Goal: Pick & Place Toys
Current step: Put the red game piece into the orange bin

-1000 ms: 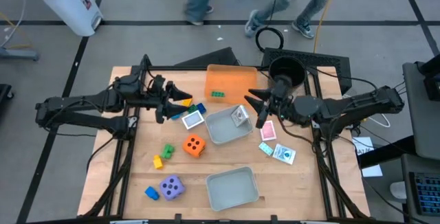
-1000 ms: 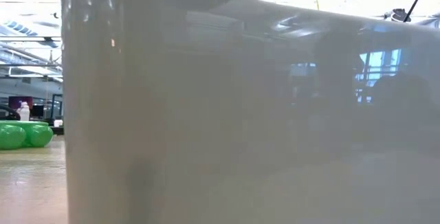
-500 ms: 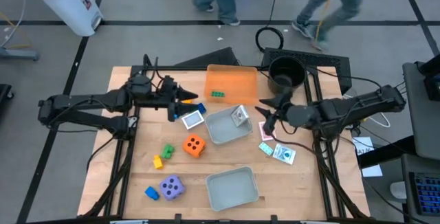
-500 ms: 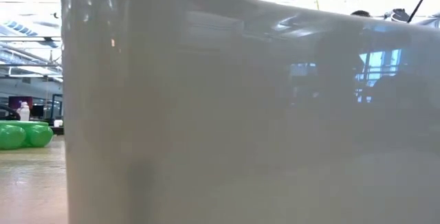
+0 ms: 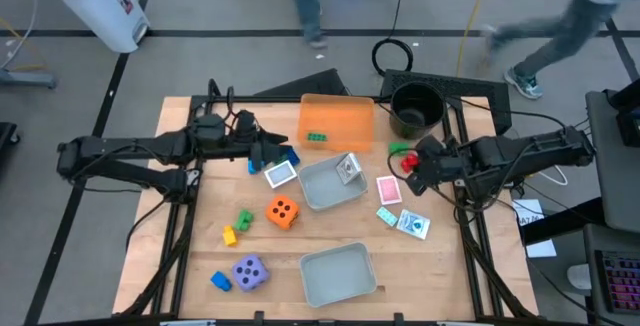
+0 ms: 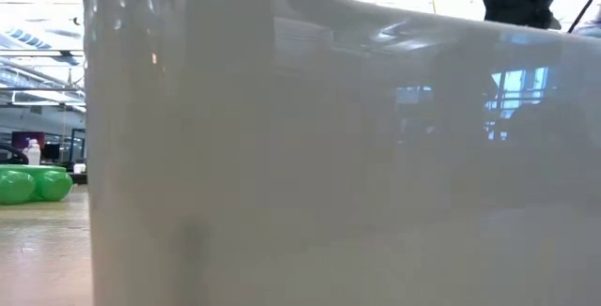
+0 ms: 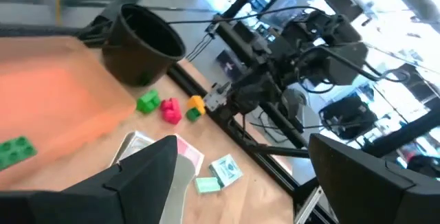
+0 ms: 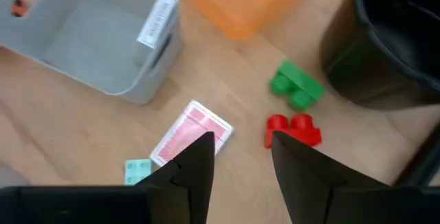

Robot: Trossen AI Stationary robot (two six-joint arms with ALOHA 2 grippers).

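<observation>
Right gripper has pulled back twd the black pot, empty w/ fingers part open over the red brick & green brick, prob next picks; left gripper hovers open by the orange tray.

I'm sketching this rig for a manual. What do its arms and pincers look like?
Both arms are dark, slim and jointed, with black cables along them. The left pincer and right pincer each end in two flat, angular black fingers. No markings are visible.

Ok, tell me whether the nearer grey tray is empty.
Empty: the high view shows the nearer grey tray with a bare floor, no toys inside.
</observation>
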